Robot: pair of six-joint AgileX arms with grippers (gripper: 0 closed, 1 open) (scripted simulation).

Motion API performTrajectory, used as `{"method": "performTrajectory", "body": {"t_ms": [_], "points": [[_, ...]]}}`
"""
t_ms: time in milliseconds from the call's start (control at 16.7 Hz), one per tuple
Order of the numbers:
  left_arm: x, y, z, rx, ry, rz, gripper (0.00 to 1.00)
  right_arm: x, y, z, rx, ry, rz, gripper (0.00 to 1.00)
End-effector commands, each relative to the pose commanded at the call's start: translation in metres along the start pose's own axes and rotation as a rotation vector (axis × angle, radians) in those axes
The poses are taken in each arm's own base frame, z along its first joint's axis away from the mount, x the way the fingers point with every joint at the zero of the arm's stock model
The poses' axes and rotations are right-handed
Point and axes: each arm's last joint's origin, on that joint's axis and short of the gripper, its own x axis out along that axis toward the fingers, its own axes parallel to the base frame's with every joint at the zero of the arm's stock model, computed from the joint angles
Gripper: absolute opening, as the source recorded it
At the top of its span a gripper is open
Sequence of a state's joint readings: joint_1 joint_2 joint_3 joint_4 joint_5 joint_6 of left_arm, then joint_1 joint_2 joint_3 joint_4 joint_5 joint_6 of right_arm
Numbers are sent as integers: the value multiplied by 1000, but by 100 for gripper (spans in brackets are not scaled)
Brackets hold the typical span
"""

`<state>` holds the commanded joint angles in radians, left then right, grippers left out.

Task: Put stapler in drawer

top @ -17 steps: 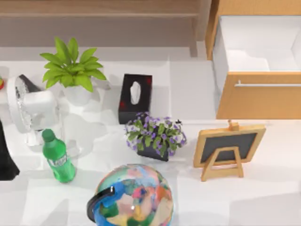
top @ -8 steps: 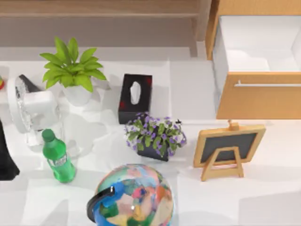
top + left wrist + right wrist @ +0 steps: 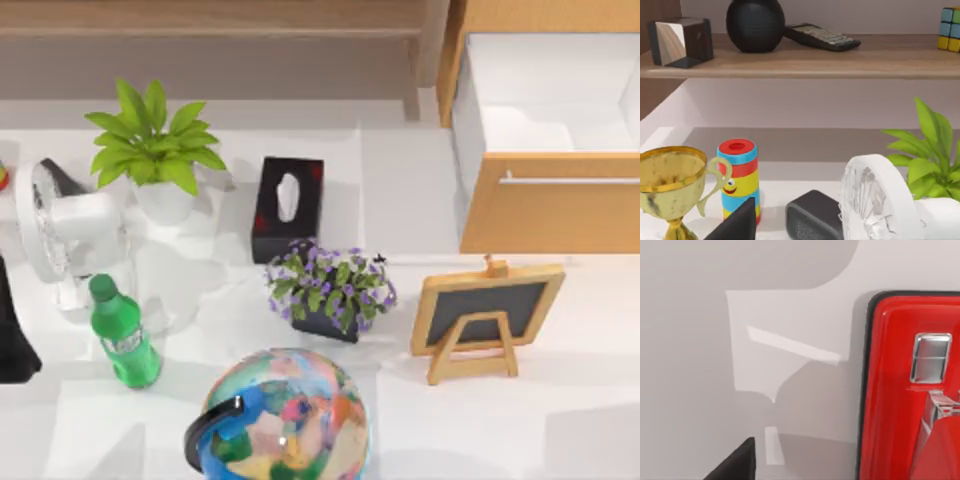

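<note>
Right wrist view shows the red stapler (image 3: 900, 390) at right, close below; finger state I cannot tell. Centre over it before grasping, then carry to the open drawer (image 3: 550, 200) at upper right of the top view.

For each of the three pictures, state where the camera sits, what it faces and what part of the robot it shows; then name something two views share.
Top view: above the table, looking down on the open drawer, globe and white fan.
Left wrist view: on the left arm, facing the fan, trophy and shelf; a dark fingertip shows.
Right wrist view: on the right arm, close over the red stapler; a dark fingertip shows.
Shared: the fan.
</note>
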<state>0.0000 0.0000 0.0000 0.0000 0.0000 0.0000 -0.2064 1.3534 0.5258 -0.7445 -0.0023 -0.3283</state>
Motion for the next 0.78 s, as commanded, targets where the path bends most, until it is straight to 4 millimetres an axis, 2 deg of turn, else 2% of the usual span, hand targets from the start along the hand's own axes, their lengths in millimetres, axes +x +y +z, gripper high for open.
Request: {"method": "performTrajectory", "body": {"t_ms": [60,780], "points": [[0,0,0,0,0,0,100,0,0,0,0,0,0,100],[0,0,0,0,0,0,100,0,0,0,0,0,0,10]]}}
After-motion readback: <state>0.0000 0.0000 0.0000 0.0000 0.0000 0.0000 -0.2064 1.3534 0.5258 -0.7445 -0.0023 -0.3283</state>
